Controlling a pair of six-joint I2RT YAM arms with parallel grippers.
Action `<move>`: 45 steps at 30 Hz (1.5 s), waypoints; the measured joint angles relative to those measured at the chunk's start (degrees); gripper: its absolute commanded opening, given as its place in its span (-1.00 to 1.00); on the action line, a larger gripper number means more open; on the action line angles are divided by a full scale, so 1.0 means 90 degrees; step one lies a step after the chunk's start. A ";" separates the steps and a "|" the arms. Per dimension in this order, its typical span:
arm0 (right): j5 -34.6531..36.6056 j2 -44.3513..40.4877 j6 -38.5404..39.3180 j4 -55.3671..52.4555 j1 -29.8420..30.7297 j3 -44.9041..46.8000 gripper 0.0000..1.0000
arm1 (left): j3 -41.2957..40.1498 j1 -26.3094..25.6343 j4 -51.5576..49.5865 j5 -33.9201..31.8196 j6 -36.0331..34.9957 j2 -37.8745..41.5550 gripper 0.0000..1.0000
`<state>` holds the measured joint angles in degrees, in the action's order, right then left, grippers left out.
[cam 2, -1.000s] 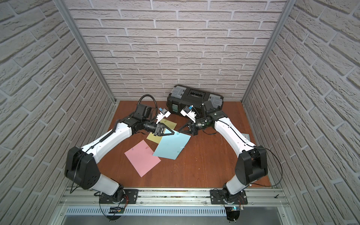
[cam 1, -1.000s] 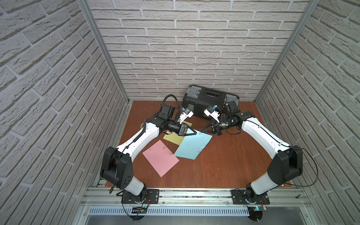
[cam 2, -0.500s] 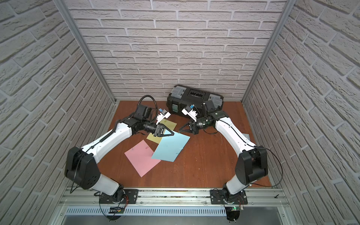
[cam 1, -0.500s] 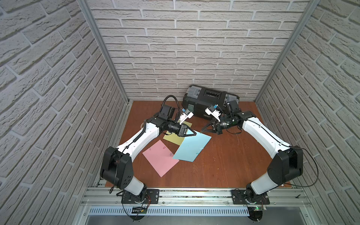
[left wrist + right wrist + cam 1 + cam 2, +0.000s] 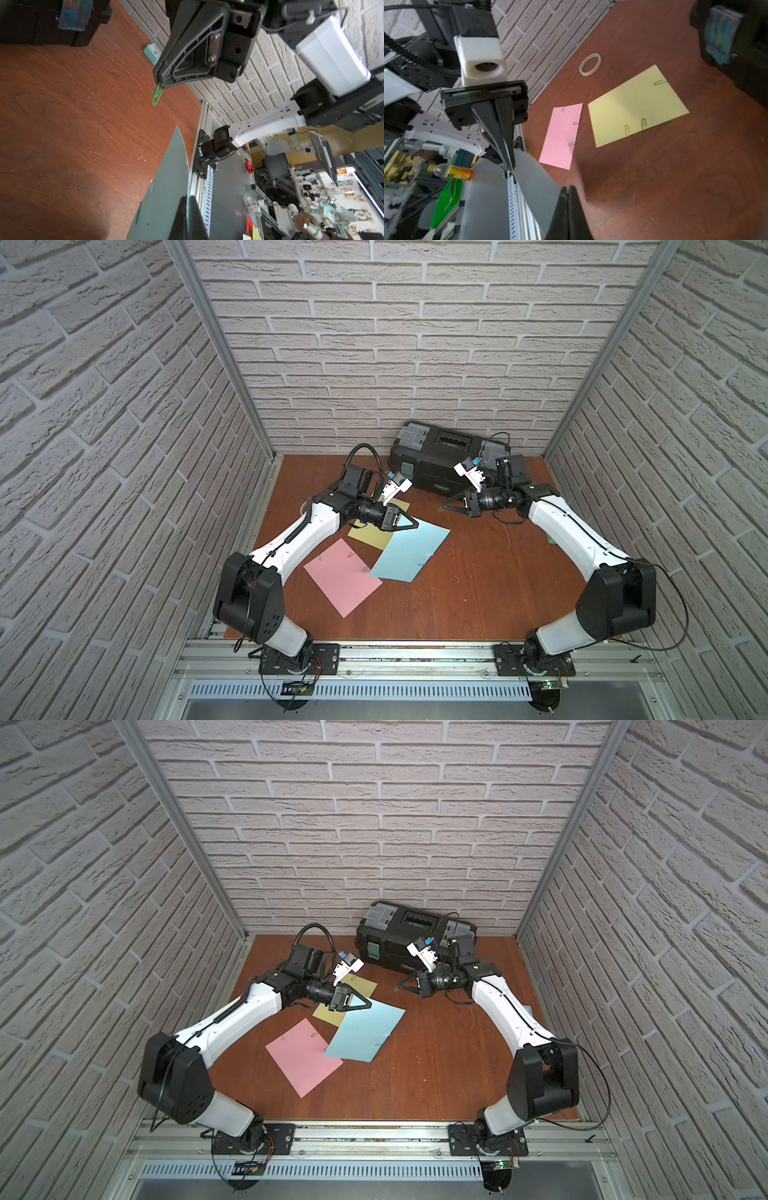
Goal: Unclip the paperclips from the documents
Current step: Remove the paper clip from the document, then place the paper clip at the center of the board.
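The left gripper (image 5: 414,524) is seen clamped on one corner of the light blue sheet (image 5: 409,556). That corner is raised off the table (image 5: 478,593), and the rest of the sheet slopes down and away from the fingertips. In the left wrist view the sheet's edge is pinched between the closed fingers (image 5: 193,218). A silver paperclip (image 5: 151,186) and a green clip (image 5: 138,212) are seen on the sheet just ahead of them.

The right gripper (image 5: 444,506) is closed on a loose green paperclip (image 5: 157,96). The clip hangs out past the fingertips over bare wood, clear of every sheet. The two grippers are pointed at each other, with a gap of open table between their tips.

The yellow sheet (image 5: 637,106) lies flat below and behind the left gripper. A yellow paperclip (image 5: 627,131) is fixed to it, a dark green paperclip (image 5: 643,124) just beside that, and a third clip (image 5: 660,82) on another edge. The pink sheet (image 5: 562,135) lies beside the left forearm and carries a blue paperclip (image 5: 572,143), a red paperclip (image 5: 576,123) and a second blue clip (image 5: 563,108).

A tape roll (image 5: 590,64) is seen beyond the yellow sheet, a black toolbox (image 5: 440,456) behind both grippers, and a small teal clock (image 5: 152,53) past the right gripper by the wall
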<state>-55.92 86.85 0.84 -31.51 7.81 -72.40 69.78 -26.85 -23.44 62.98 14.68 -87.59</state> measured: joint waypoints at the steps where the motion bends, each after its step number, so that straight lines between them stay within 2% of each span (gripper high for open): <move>1: 0.0112 -0.0083 -0.0153 0.0078 -0.0085 0.0148 -0.95 | -0.0044 0.0015 0.0114 -0.0024 0.0085 0.0000 -1.00; 10: 0.1331 -0.0680 -0.1428 0.0525 -0.1105 0.1848 -0.95 | -0.0228 0.0061 0.1421 -0.0352 0.0974 0.0000 -1.00; 14: 0.1843 -0.0709 -0.1916 0.0758 -0.1785 0.2416 -0.94 | -0.0340 0.0061 0.2011 -0.0454 0.1396 -0.0024 -1.00; 18: 0.2273 -0.0685 -0.2242 0.0903 -0.2436 0.2749 -0.94 | -0.0342 0.0058 0.2365 -0.0563 0.1642 -0.0112 -1.00; 23: 0.2628 -0.0372 -0.2412 0.1132 -0.2929 0.2798 -0.94 | -0.0342 0.0046 0.2577 -0.0646 0.1817 -0.0199 -1.00; 31: 0.3128 0.0228 -0.2504 0.1358 -0.3400 0.2798 -0.94 | -0.0342 -0.0024 0.2718 -0.0736 0.1914 -0.0238 -1.00; 40: 0.3351 0.0831 -0.2499 0.1336 -0.3570 0.2756 -0.94 | -0.0345 -0.0061 0.2798 -0.0760 0.1953 -0.0260 -1.00; 42: 0.3354 0.0865 -0.2499 0.1307 -0.3575 0.2715 -0.89 | -0.0345 -0.0061 0.2800 -0.0760 0.1967 -0.0260 -1.00; 45: 0.3422 0.0940 -0.2472 0.1226 -0.3577 0.2635 -0.64 | -0.0345 -0.0061 0.2807 -0.0763 0.2001 -0.0260 -1.00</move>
<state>-25.12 95.31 -21.41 -20.47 -24.38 -48.69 66.67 -27.40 1.83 56.12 32.69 -89.93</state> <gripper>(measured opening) 0.098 0.043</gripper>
